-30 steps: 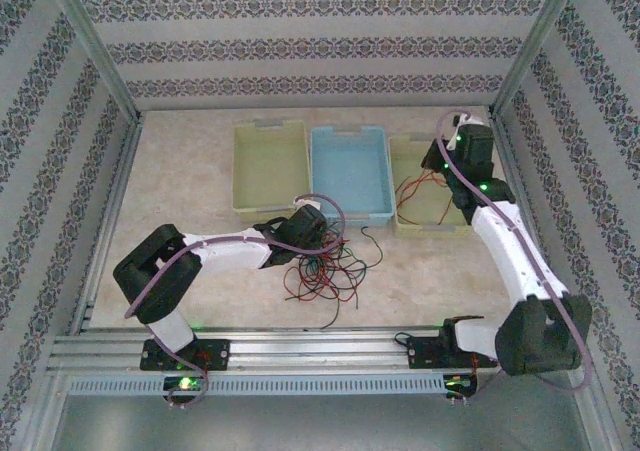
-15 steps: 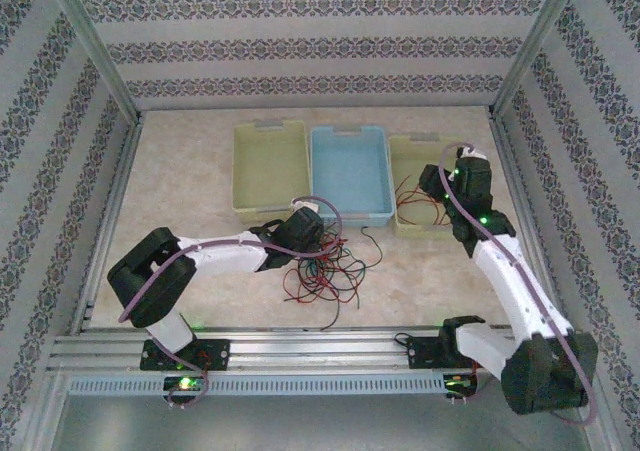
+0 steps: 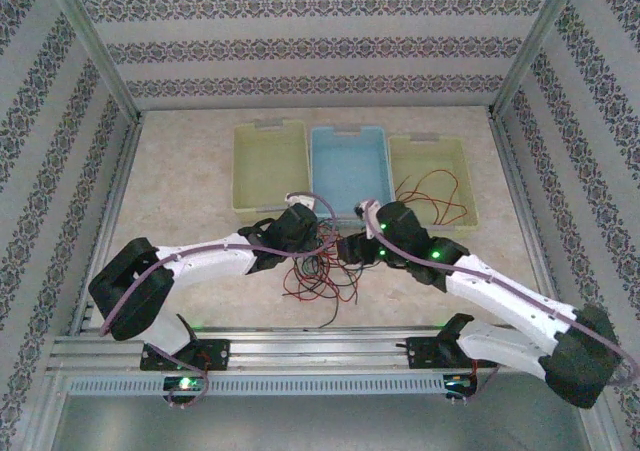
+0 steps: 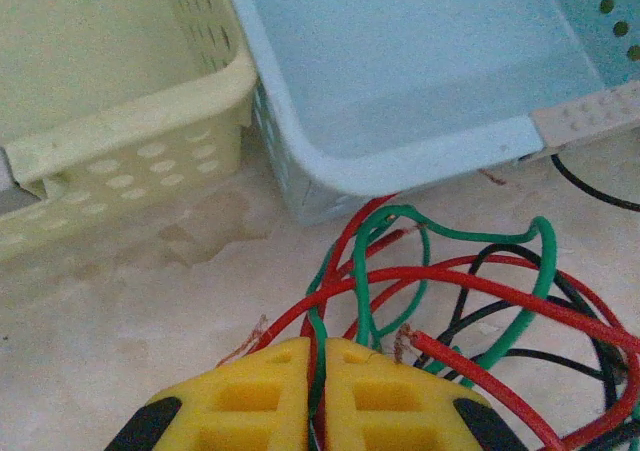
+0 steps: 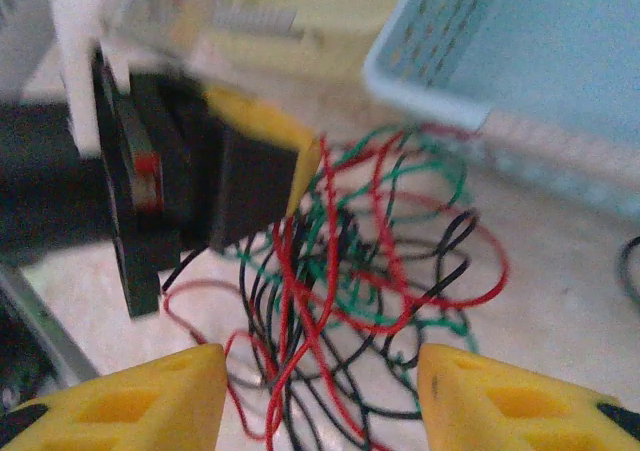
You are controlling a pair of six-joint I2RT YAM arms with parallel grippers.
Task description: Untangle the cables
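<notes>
Within the last second your right gripper (image 5: 320, 376) left the right-hand yellow-green bin (image 3: 428, 153) and swung across to the tangle of cables (image 3: 322, 273). It hung over the heap with its fingers spread wide and nothing between them. The tangle lay on the table (image 3: 190, 201) just in front of the blue bin (image 3: 348, 166), between the two arms. Your left gripper (image 4: 318, 371) was clenched at the heap's far edge, with a green strand and a red one pinched between its pads.

That reads as one cable delivered and the next pull being set up: the left anchored the knot while the right was free to pick a strand. Much of the heap — red, green and black — remained knotted, so you were probably no further than midway.

As for the bins, the right-hand one held a single loose red cable (image 3: 437, 193) curled across its floor. The blue bin looked bare, and so did the left-hand yellow-green bin (image 3: 268, 166).
</notes>
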